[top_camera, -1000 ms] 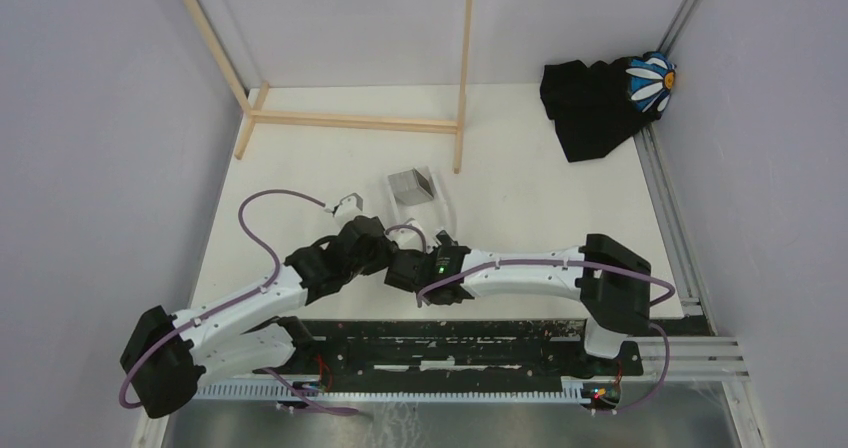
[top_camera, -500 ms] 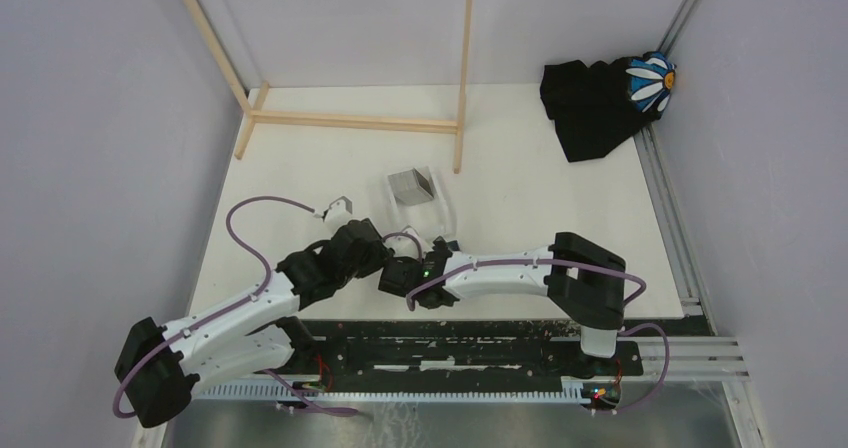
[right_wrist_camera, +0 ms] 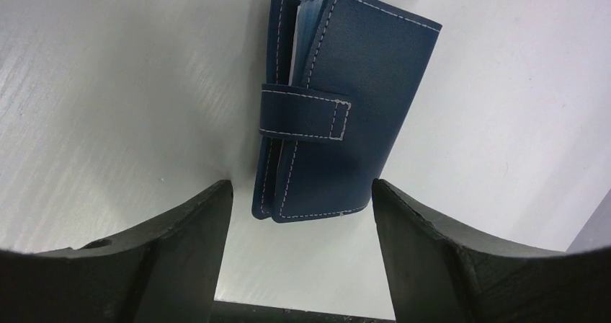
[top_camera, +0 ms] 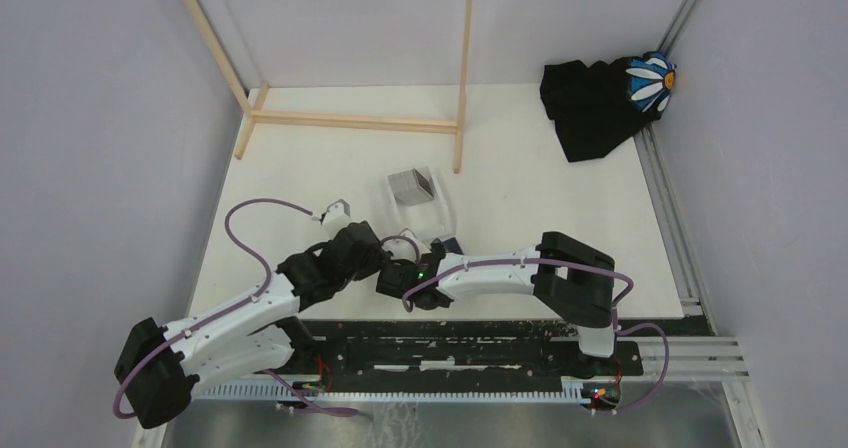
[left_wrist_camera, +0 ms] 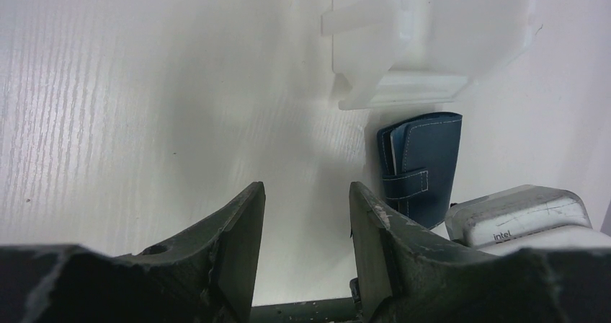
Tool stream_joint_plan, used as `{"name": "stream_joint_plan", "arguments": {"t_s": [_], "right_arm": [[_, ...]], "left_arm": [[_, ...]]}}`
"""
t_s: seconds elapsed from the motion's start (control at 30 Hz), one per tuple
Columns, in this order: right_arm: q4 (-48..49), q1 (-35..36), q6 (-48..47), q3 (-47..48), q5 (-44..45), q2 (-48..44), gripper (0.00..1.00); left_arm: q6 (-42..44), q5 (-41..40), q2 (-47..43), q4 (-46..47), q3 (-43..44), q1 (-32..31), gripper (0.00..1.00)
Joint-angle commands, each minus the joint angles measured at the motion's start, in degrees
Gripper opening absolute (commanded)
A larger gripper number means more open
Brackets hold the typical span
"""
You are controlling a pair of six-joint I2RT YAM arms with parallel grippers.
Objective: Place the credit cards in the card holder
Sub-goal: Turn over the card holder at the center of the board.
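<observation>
The left tool [left_wrist_camera: 306, 193] hangs over bare table [left_wrist_camera: 108, 85], fingers narrowly parted and empty, with the card holder [left_wrist_camera: 418, 164] off to its right. The right tool [right_wrist_camera: 300, 186] gapes wide, the folded holder's near end between its fingers, seemingly lined up to grip it.

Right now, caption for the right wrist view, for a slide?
Open right gripper straddles the closed navy-blue stitched folding card holder, strap fastened, lying flat on the white table.
</observation>
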Motion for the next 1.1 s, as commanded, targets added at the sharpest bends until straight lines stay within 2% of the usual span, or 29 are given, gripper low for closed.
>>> {"name": "stream_joint_plan", "arguments": {"t_s": [0.0,0.2,0.37,0.5,0.8,0.9,1.07], "right_arm": [[0.35,0.44,-0.49,1.93,0.92,-0.03,0.78],[-0.71,0.45,-1.07,1.98,3.07,1.22,0.77],[0.59,0.19,-3.01,0.43,5.3,1.72,0.72],[1.91,-0.46,-4.65,-0.96,6.26,2.13,0.62],[2.45,-0.84,-6.42,-2.11,6.37,-0.16,0.22],[1.16,-0.85,-6.32,-1.06,5.38,-2.53,0.15],[-1.73,-0.85,-5.09,1.84,1.47,-7.79,0.1]], "left_arm": [[-2.56,-2.68,-0.79,1.2,-0.23,0.44,0.55],[-2.19,-2.58,-0.13,1.62,-0.01,0.59,0.55],[-2.31,-2.59,-0.61,2.09,-0.55,0.77,0.55],[-2.47,-2.59,-0.84,2.18,-0.73,0.72,0.55],[-2.66,-2.76,-1.38,2.15,-1.06,0.88,0.55],[-2.11,-3.38,-1.56,1.81,-0.54,0.87,0.55],[-0.68,-4.15,-1.52,1.39,0.71,0.86,0.56]]}}
